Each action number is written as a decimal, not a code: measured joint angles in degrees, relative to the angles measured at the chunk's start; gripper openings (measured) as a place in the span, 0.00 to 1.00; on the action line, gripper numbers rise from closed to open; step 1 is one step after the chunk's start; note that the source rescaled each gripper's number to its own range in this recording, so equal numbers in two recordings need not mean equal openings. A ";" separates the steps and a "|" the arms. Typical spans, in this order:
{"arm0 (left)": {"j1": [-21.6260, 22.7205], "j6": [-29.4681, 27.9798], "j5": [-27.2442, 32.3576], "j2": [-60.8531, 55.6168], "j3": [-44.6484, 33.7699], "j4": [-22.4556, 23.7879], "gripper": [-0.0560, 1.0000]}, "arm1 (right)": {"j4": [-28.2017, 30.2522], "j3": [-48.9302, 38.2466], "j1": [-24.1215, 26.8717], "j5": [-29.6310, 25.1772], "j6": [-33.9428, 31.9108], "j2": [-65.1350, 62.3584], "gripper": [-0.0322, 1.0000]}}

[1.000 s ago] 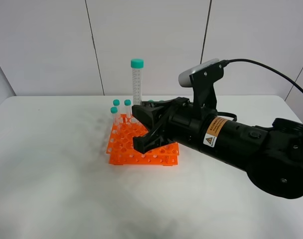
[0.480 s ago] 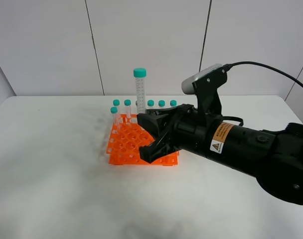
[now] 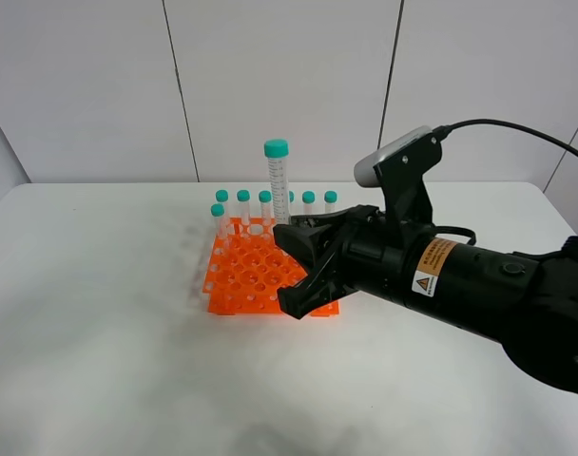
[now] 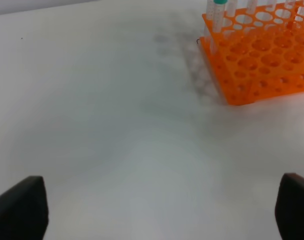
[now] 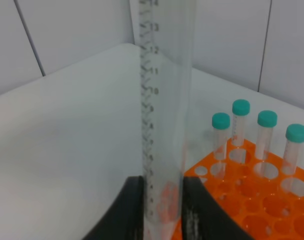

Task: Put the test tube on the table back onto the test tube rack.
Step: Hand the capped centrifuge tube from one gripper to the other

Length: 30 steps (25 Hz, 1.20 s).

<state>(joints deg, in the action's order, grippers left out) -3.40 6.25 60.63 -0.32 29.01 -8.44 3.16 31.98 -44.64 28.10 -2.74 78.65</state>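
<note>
One test tube (image 3: 277, 185) was held upright, clamped near its tip by the right gripper (image 5: 162, 210), above the test tube rack's (image 3: 249, 277) twelve o'clock side. Pickup from the table (image 3: 99, 361) was judged done; lowering into a free hole remained. The left gripper (image 4: 157, 207) was spread apart.

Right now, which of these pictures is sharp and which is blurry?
Exterior high: sharp and evenly lit, the test tube rack crisp. Left wrist: hazy, the fingertips of the left gripper just dark smears. Right wrist: the held test tube looms close, the fingers of the right gripper around it blurred.
</note>
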 joint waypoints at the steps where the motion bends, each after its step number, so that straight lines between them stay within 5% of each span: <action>1: 0.00 0.00 0.00 0.00 0.00 0.00 1.00 | 0.00 0.00 0.00 0.00 0.00 0.00 0.03; 7: -2.59 0.22 -0.12 0.42 0.06 -4.39 0.98 | -0.01 0.00 0.00 0.00 0.13 0.00 0.03; 11: -10.46 1.55 -0.68 2.57 0.06 -7.09 0.98 | -0.01 0.00 0.00 -1.11 0.13 0.00 0.03; 16: -22.59 4.46 -3.52 7.31 0.72 -5.33 0.98 | -0.01 0.00 0.00 -2.08 0.17 0.00 0.03; 19: -26.27 4.66 -6.31 11.62 2.55 -4.89 0.98 | -0.01 0.00 0.00 -2.20 0.17 0.00 0.03; 30: -27.18 7.43 -38.02 32.84 5.55 -9.64 0.98 | -0.01 0.00 0.00 -2.02 0.28 0.00 0.03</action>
<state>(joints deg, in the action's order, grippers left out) -30.58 13.68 22.61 32.52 34.56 -18.09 3.15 31.98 -44.64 26.08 -2.46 78.65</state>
